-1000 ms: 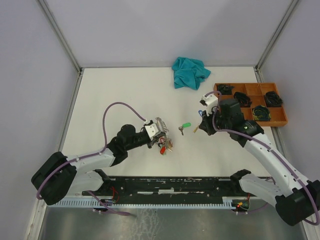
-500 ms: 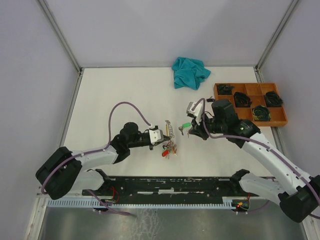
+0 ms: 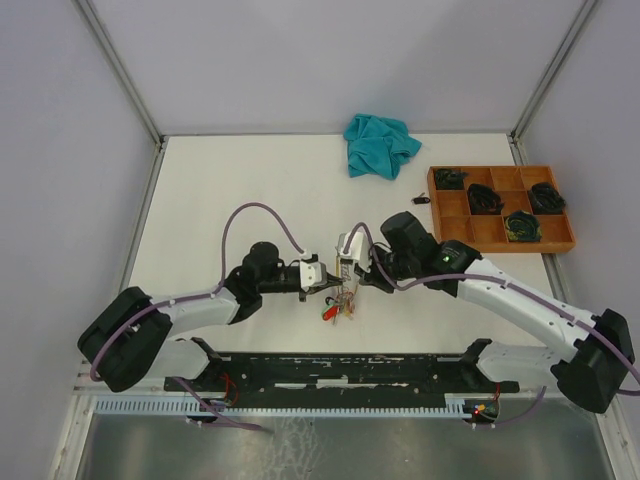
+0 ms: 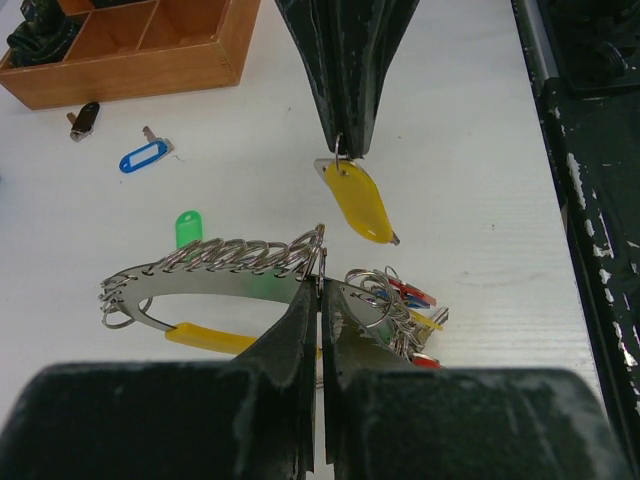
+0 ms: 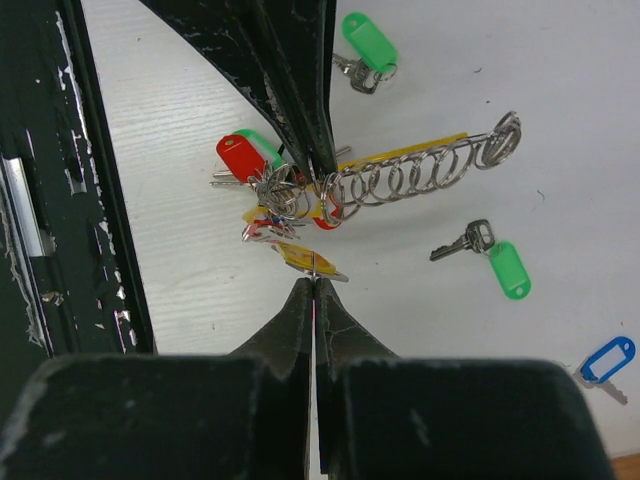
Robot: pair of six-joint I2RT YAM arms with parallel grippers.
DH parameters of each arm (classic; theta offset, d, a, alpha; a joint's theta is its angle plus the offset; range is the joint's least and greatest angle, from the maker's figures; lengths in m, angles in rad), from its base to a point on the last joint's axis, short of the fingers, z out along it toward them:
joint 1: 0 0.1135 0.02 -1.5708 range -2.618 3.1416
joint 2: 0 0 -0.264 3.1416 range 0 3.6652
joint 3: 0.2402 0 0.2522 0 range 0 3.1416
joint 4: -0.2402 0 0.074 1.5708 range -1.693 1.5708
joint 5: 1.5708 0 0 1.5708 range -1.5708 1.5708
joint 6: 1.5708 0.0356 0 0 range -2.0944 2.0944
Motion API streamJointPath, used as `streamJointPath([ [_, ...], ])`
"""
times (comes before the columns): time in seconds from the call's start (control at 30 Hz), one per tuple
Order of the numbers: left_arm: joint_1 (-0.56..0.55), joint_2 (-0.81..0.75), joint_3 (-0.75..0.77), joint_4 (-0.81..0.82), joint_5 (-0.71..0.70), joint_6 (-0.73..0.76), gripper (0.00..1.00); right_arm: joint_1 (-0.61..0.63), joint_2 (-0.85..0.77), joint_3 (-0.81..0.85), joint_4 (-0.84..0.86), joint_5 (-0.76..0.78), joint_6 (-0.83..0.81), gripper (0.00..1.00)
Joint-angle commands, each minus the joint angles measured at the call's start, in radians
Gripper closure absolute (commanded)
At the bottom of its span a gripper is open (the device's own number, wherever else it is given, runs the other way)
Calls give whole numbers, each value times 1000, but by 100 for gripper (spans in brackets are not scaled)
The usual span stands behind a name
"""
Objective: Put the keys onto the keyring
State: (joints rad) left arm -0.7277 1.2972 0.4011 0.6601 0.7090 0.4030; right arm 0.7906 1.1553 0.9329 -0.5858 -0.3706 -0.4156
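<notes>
While your left gripper (image 4: 318, 290) is pressed together on the keyring (image 4: 215, 256) at mid-bench (image 4: 480, 140), your right gripper (image 5: 313, 288) pinches the yellow-tagged key (image 4: 362, 203) by its small loop, just beside that ring. A green-tagged key (image 5: 507, 270) and a blue-tagged key (image 5: 605, 360) lie apart.

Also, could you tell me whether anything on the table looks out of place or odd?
Nothing looks damaged. A small dark object lies just outside the wooden tray, with a blue-tagged key beside it, both away from the bunch of keys. The teal cloth sits crumpled at the far edge.
</notes>
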Motion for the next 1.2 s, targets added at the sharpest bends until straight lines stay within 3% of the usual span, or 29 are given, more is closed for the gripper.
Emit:
streamJointPath([
  [0.0,3,2,21,67,20,73,97,41,36,22,70,36,-33,99],
  [0.27,2,-1,-13,118,-19,108,97,80,109,16,115,55,-52,99],
  [0.7,-9,-31,-99,256,-47,188,97,85,92,-25,177,71,-62,99],
  [1.17,-15,-34,-104,261,-49,201,97,97,113,-18,176,53,-75,99],
])
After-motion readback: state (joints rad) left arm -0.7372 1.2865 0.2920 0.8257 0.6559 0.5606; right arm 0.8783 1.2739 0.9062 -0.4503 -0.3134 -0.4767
